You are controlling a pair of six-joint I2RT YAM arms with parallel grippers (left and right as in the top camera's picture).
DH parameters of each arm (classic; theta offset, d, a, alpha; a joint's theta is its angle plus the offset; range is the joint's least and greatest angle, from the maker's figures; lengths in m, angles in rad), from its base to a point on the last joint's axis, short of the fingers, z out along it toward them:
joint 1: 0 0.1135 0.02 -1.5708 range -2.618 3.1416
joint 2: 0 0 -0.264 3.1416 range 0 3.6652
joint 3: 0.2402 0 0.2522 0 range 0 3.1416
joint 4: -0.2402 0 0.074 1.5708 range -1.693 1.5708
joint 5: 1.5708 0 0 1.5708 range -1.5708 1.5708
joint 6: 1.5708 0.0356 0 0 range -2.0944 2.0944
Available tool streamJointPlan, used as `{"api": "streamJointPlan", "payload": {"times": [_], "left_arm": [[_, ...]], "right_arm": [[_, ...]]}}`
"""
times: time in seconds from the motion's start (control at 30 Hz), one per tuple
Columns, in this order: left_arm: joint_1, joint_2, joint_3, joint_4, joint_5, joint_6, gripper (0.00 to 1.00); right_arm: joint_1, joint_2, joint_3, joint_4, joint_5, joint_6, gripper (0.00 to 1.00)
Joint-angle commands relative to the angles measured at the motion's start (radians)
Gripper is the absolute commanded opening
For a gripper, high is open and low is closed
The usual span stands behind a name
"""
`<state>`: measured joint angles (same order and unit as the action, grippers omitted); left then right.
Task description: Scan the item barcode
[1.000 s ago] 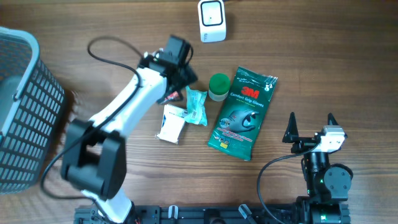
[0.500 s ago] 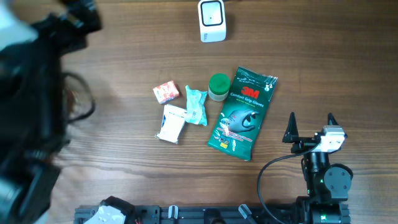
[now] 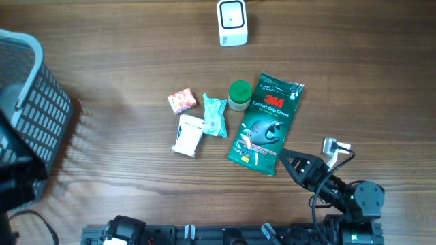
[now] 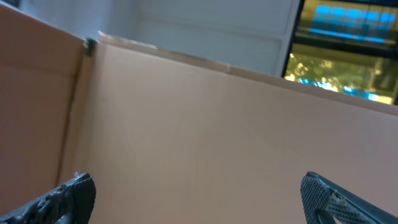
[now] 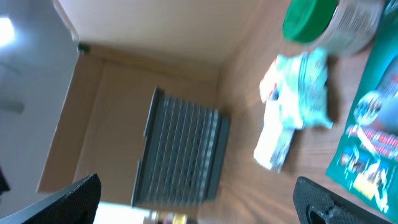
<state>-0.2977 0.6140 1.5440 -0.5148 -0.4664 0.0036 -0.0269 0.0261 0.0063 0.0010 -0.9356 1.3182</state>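
The white barcode scanner (image 3: 233, 22) stands at the far edge of the table. Several items lie mid-table: a small red box (image 3: 181, 101), a white box (image 3: 187, 135), a teal packet (image 3: 216, 116), a green-lidded can (image 3: 239, 94) and a green 3M glove pack (image 3: 266, 124). My right gripper (image 3: 294, 165) (image 5: 199, 208) is open with nothing between its fingers. It is tilted leftward, just right of the glove pack's near corner. My left gripper (image 4: 199, 202) is open and empty, facing a cardboard wall (image 4: 205, 124). Only the left arm's dark body (image 3: 15, 180) shows overhead.
A dark mesh basket (image 3: 30, 116) (image 5: 180, 155) stands at the table's left edge. The right wrist view also shows the can (image 5: 310, 18), teal packet (image 5: 305, 81), white box (image 5: 273, 146) and glove pack (image 5: 373, 143), all blurred.
My left arm left the red box beside the other items and swung off to the far left. My right gripper has tipped over from upright to point left at the glove pack.
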Motion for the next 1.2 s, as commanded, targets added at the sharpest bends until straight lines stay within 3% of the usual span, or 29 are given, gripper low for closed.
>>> {"api": "streamJointPlan", "payload": {"times": [0.0, 0.13, 0.3, 0.37, 0.5, 0.63, 0.8, 0.9, 1.0, 1.17], "left_arm": [[0.2, -0.137, -0.113, -0.001, 0.146, 0.015, 1.0], [0.157, -0.27, -0.145, -0.008, 0.249, 0.015, 1.0], [0.148, -0.431, -0.146, -0.035, 0.249, 0.015, 1.0], [0.148, -0.467, -0.156, -0.043, 0.249, 0.015, 1.0], [0.158, -0.552, -0.24, -0.042, 0.245, 0.016, 1.0], [0.206, -0.601, -0.336, -0.035, 0.229, 0.019, 1.0], [0.225, -0.606, -0.368, -0.037, 0.231, 0.019, 1.0], [0.165, -0.608, -0.368, -0.034, 0.23, 0.019, 1.0], [0.127, -0.608, -0.368, 0.013, 0.211, 0.019, 1.0], [0.125, -0.607, -0.369, 0.11, 0.188, 0.019, 1.0]], "right_arm": [[0.004, 0.003, 0.031, -0.003, -0.085, 0.017, 0.99], [0.004, 0.005, 0.122, -0.158, -0.044, -0.072, 0.99], [0.004, 0.047, 0.394, -0.737, 0.186, -0.406, 1.0], [0.004, 0.113, 0.499, -0.854, 0.265, -0.483, 1.0], [0.005, 0.467, 0.8, -1.057, 0.422, -0.695, 0.99], [0.083, 0.789, 1.043, -1.13, 0.555, -0.757, 0.99], [0.515, 0.993, 1.086, -1.062, 0.911, -0.514, 1.0], [0.734, 1.189, 1.094, -0.984, 1.005, -0.444, 1.0], [0.756, 1.341, 1.143, -0.906, 0.9, -0.454, 1.0], [0.756, 1.529, 1.386, -0.949, 1.049, -0.606, 1.0]]}}
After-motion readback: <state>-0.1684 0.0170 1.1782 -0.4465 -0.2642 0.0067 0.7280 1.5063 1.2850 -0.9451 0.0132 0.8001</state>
